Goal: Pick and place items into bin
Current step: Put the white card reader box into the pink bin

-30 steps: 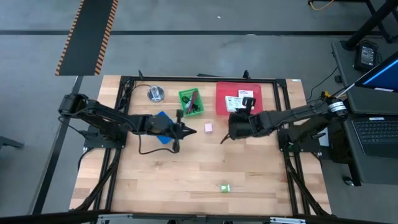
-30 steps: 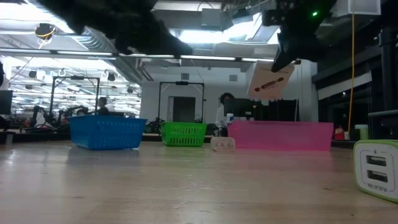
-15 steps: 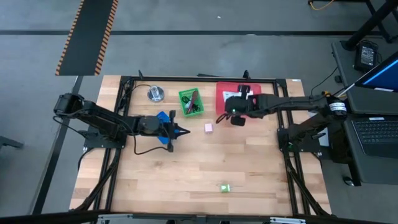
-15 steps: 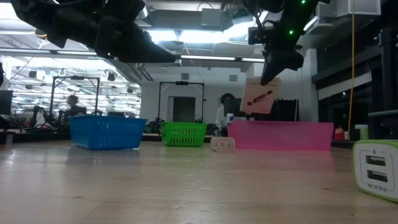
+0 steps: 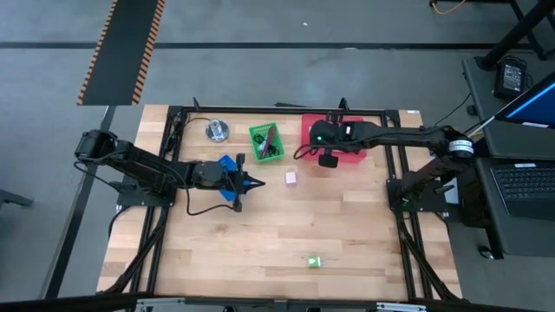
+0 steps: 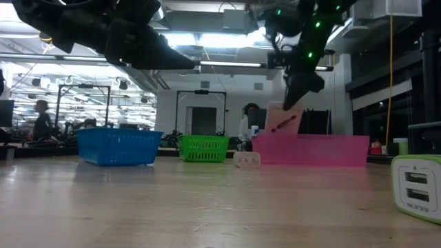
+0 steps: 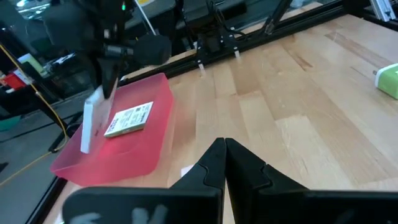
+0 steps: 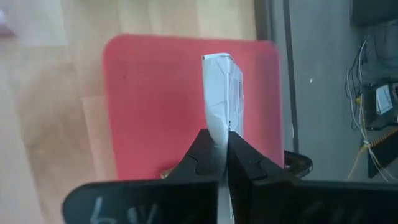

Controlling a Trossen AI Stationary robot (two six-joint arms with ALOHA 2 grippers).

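from above, my right gripper (image 5: pixel 323 143) hangs over the near-left part of the red bin (image 5: pixel 355 154), clamped on a white packet that my own arm hides here; my left gripper (image 5: pixel 253 183) waits over the desk (image 5: pixel 260 251) beside the blue bin (image 5: pixel 227 162). i count three bins (blue, green (image 5: pixel 265 143), red), one pink cube (image 5: pixel 290 178), one green block (image 5: pixel 313 260) and one silver round thing (image 5: pixel 217 131). at desk level, the packet (image 6: pixel 281 124) dangles tilted from my right gripper, its lower end just behind the pink-looking bin wall (image 6: pixel 331 151), so i judge the placing step is nearly done: next i must lower a little, let go, and lift clear. past my left wrist, its fingers (image 7: pixel 239 168) are pressed together on nothing; one packet lies flat in the bin (image 7: pixel 129 119) and the held one (image 7: pixel 93 121) stands on edge above it, so two packets. past my right wrist, the fingers (image 8: pixel 208 158) pinch the packet's (image 8: pixel 221 93) edge, red bin floor behind it.
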